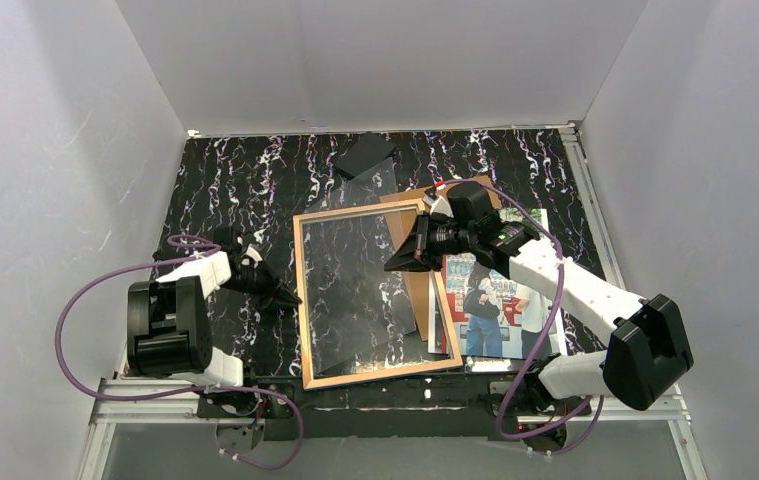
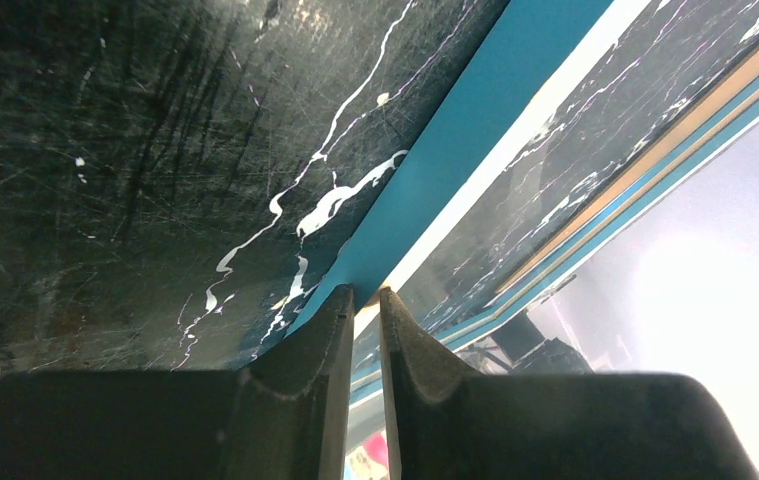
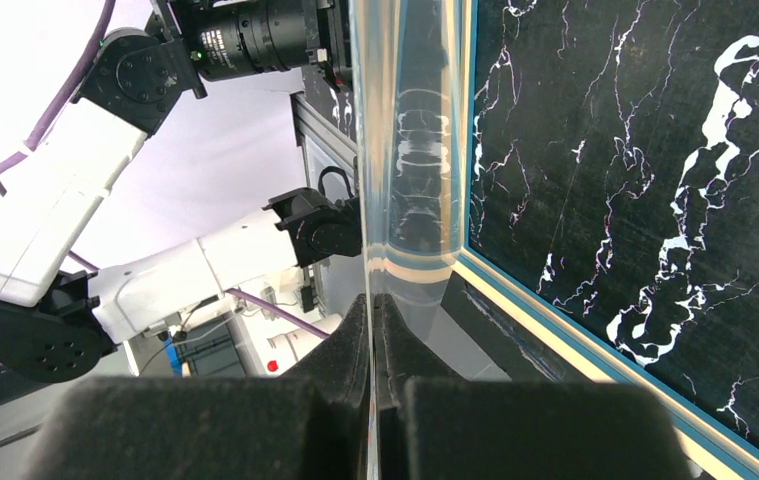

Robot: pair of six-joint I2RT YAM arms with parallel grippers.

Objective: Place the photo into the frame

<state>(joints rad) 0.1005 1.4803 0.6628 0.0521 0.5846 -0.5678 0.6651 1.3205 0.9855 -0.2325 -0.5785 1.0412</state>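
Tan wood edges the frame [image 1: 375, 378], a large thin-railed rectangle lying in the middle of the black, white-veined marble-look table [image 1: 235, 180]. From the left wrist camera its other face shows as a smooth bright blue band [image 2: 455, 150].

The left gripper [image 1: 290, 297] is at the frame's left rail. Its dark fingers [image 2: 305, 350] are drawn almost together, with the rail's thin edge running into the narrow slit between the tips. The right gripper [image 1: 395, 262] is pinched closed on a clear pane [image 1: 375, 260]. This stiff, glossy sheet stands tilted over the frame's opening and mirrors the table's veins. Through the opening marble pattern, reflections and part of the brown backing board show.

The photo [image 1: 490, 310] lies outside the frame, just to its right, picture side up, with red-and-white machines and dark-clothed figures visible. The right arm crosses its upper part. I cannot tell whether its left edge slips under the frame's right rail.

A flat matte brown backing board [image 1: 403, 198] pokes out behind the frame's far right corner, largely covered by the right gripper. A small black slab [image 1: 365, 153] lies near the far edge of the table, hard to separate from the dark surface.
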